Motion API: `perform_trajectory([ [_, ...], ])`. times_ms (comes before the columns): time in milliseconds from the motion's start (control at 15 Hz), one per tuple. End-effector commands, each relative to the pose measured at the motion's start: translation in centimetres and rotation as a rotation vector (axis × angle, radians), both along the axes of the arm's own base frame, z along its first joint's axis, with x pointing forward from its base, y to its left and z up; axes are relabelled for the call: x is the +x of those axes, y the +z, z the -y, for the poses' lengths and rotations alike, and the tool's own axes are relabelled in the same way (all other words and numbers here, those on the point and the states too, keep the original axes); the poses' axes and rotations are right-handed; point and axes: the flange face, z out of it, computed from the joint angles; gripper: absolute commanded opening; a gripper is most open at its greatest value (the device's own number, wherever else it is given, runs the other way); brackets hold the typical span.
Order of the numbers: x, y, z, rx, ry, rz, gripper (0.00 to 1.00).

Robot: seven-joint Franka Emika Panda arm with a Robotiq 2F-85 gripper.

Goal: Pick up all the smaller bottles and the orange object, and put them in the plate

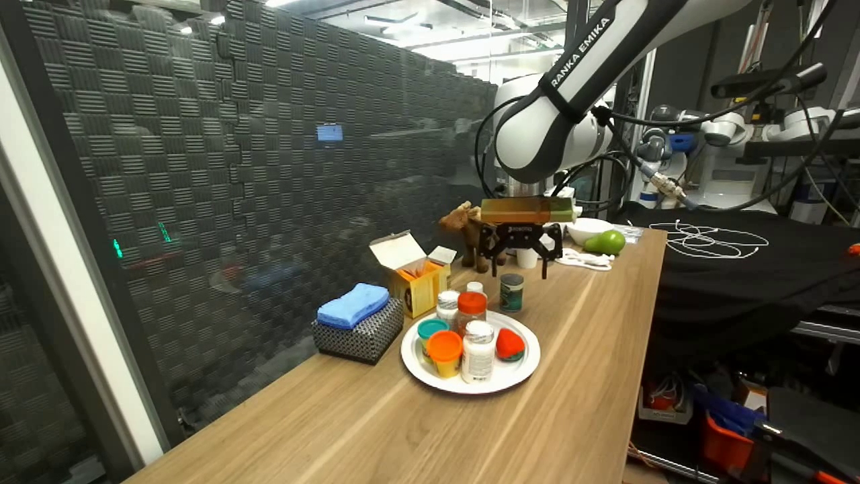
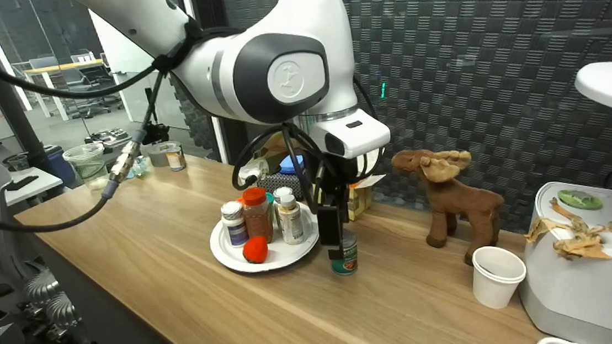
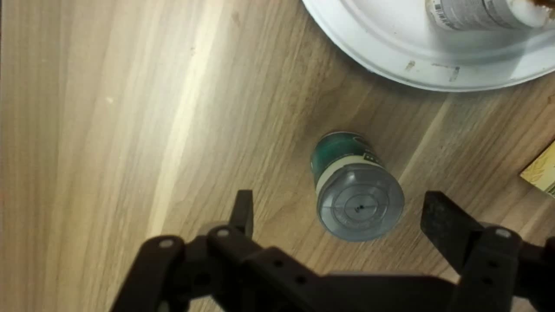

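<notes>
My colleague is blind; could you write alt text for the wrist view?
An open gripper frames, without touching, a green, grey-lidded container on a wooden table. At top right, a white plate holds a bottle, both cropped.

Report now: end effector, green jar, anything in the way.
End effector open, not gripping. Green jar upright on table, off the plate. Nothing seen blocking the grasp; bottles already on plate may crowd placing.
</notes>
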Motion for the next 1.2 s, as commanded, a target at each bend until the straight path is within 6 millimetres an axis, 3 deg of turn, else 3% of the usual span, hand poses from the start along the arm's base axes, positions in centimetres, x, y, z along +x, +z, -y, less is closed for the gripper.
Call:
perform_trajectory([
  [0,1.5,-0.1,0.3,0.020,0.004,0.042,1.00],
  [267,2.0,-0.2,0.6,0.026,-0.002,0.068,0.99],
  [333,1.9,-0.3,0.7,0.032,-0.005,0.069,0.78],
  [467,1.9,-0.5,0.8,0.045,-0.006,0.069,0.70],
  [867,1.3,0.0,0.4,0.077,0.001,0.086,0.23],
  [1133,-0.1,2.5,-1.3,0.059,0.015,0.112,0.23],
])
